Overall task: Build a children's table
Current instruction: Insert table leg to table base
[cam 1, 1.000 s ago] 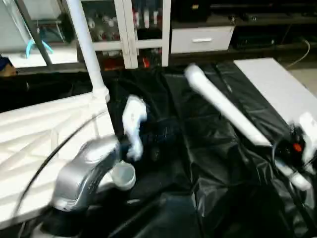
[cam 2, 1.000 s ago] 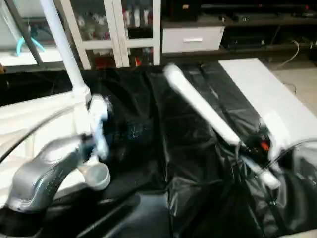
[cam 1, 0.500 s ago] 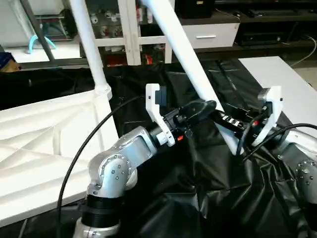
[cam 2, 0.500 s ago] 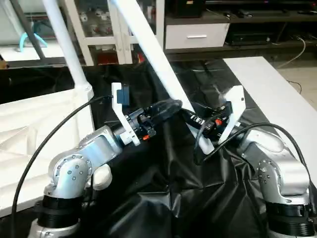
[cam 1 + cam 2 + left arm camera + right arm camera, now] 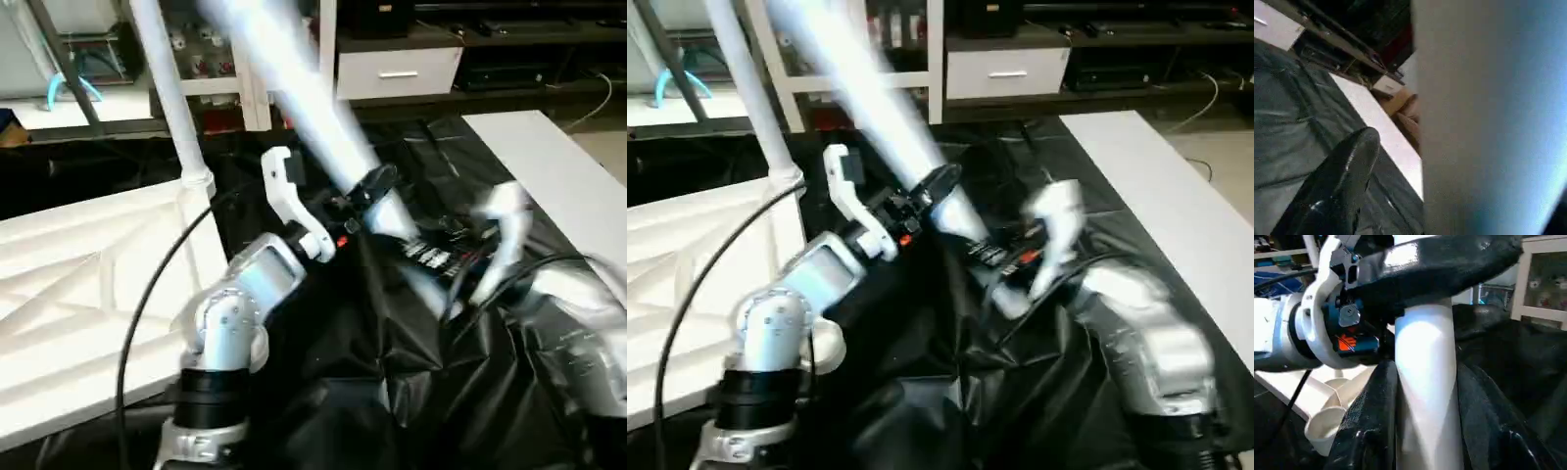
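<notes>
Leg (image 5: 294,93) held aslant over black sheet (image 5: 411,392), only right gripper clamped on it: left gripper (image 5: 367,186) open above, right gripper (image 5: 1425,396) near thick end. Tabletop (image 5: 69,294) lies ribs-up at left. Advice: align thick end squarely with free corner socket (image 5: 1322,423) before pressing.

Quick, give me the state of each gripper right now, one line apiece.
Left gripper: open beside the loose table leg, higher up the tube.
Right gripper: shut on the same leg, fingers on either side near its lower end.
</notes>
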